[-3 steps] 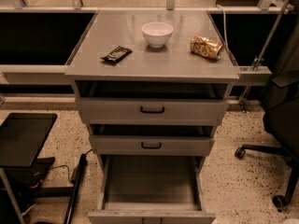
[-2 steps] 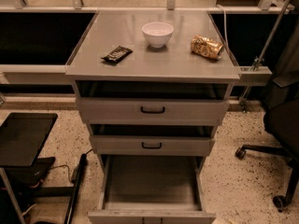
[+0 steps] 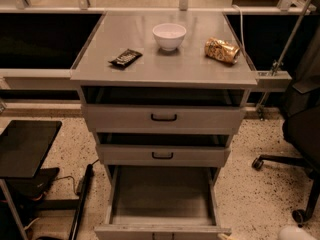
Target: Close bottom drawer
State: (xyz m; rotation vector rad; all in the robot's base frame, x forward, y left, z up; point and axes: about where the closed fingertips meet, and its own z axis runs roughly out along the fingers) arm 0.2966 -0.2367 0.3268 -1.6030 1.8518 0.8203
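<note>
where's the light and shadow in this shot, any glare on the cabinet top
Camera view: the cabinet top is evenly lit, with a mild sheen behind the white bowl and no hard glare. The gaps above the two upper drawers are black; the open bottom drawer is dim inside. Only a fingertip of the claw is in view, at the bottom edge.

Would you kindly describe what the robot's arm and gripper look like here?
Only a pale fingertip of the gripper shows at the bottom edge, so other colours, cables and markings cannot be told. A pale rounded part of the robot peeks in at the bottom right corner.
</note>
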